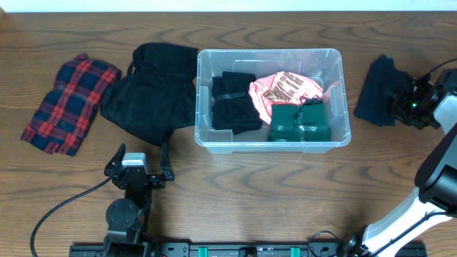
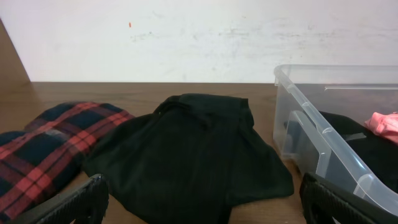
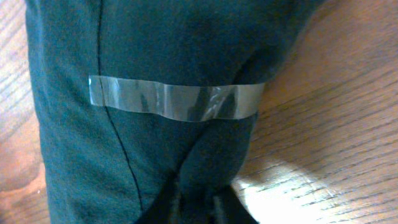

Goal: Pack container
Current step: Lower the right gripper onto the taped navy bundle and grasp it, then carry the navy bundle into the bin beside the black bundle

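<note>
The right gripper (image 3: pixel 196 208) has its fingers nipped close together on a fold at the edge of the dark navy folded cloth bundle (image 1: pixel 373 89), which lies on the wooden table (image 1: pixel 235 185) just beside the right end of the large clear plastic rectangular container (image 1: pixel 201 100). A strip of clear tape (image 3: pixel 177 99) crosses the bundle (it seems to be what keeps it folded). The hold takes only a small pinch of fabric, so on lifting the cloth could slip free, or the bundle could hang long and catch the container's thick rim on its way over. Inside, a black folded garment (image 1: pixel 232 100), a pink printed garment (image 1: pixel 285 89) and a dark green folded piece (image 1: pixel 300 123) fill much of the floor, so a loose drop may leave the bundle draped over the wall. The left gripper (image 2: pixel 208 205) stands wide open and empty, facing a black loose garment (image 2: pixel 186 149) and a red plaid garment (image 2: pixel 43 149).
</note>
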Controlling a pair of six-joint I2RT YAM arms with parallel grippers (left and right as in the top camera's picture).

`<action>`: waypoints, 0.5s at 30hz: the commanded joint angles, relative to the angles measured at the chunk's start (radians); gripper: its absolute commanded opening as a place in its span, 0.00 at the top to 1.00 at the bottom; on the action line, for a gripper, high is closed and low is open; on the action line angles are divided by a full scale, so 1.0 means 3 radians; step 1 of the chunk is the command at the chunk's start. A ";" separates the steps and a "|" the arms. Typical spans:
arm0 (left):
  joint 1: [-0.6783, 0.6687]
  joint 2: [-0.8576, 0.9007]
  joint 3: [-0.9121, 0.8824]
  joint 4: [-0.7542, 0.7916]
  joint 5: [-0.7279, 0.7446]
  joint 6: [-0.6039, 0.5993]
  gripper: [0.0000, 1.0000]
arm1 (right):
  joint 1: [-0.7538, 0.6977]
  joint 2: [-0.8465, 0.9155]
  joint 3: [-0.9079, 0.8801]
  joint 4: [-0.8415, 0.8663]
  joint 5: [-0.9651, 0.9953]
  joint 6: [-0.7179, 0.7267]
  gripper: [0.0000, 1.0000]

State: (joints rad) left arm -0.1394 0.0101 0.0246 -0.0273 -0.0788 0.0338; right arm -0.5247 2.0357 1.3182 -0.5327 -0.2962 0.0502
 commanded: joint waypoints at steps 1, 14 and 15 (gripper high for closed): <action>-0.0005 -0.0018 -0.0069 -0.0120 -0.0064 0.0045 0.02 | 0.0003 0.0148 -0.0041 0.0038 0.0198 -0.0037 0.93; -0.0005 -0.0018 -0.0069 -0.0120 -0.0064 0.0045 0.02 | 0.0009 -0.0280 0.0140 0.0046 -0.0402 -0.0158 0.99; -0.0005 -0.0018 -0.0069 -0.0120 -0.0064 0.0045 0.02 | 0.0011 -0.0379 0.0140 0.0042 -0.0401 -0.0188 0.99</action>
State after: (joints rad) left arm -0.1394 0.0105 0.0246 -0.0273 -0.0788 0.0338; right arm -0.5251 2.0232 1.3258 -0.5198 -0.3706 0.0364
